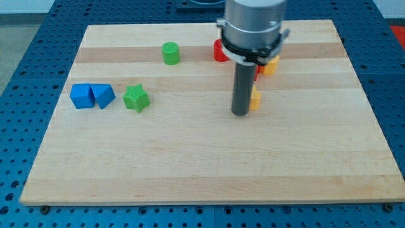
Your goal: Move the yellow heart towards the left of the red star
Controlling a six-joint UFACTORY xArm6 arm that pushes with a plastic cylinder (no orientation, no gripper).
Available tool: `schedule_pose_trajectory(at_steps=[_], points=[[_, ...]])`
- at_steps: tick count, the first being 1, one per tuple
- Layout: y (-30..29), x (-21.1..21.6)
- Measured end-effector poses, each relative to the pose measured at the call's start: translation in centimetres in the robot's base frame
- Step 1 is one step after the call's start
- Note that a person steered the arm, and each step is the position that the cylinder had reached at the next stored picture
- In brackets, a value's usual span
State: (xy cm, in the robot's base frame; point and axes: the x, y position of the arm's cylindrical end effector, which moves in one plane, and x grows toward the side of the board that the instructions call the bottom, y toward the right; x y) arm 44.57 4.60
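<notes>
— Near the middle of the wooden board [190, 158], what?

— My tip [240, 113], down on the wood. Just a plain dark rod, so nothing to open or shut, nothing held.

— And right next to it?

— A small yellow block [255, 100], touching the rod on the view's right side. Mostly hidden, so can't tell its shape.

— Any more yellow?

— Yes, another yellow block [271, 66], further toward the view's top, peeking out from behind the big grey arm [253, 25]. Shape hard to tell too. Can't say which of the two is the heart.

— And the red ones?

— A round red block [219, 51] up near the view's top, on the arm's left side, almost wholly in view, and another behind the arm, mostly covered, showing on its right side. Can't make out star points from this side.

— What else around?

— A green round block [170, 53] to the left of the round red one, well apart from it. Then, way over at the view's left, a blue cube [81, 96] and a blue wedge [104, 96] touching each other, with a green star [135, 99] just beside them.

— Anything in the way?

— Only the arm itself, covering much of the other red block and the yellow blocks. Bare wood between the round red block and the green round block.

— Under the board?

— A blue table [38, 38] with rows of little holes.
</notes>
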Motion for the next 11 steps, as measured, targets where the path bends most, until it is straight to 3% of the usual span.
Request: schedule_pose_trajectory(at_steps=[1, 3, 5, 7, 8, 10, 11], points=[[0.0, -1.5], [1.3, 5.2], [7.0, 0.4], [3.6, -4.3], [3.0, -4.5], [3.5, 0.1], [1.1, 0.3]])
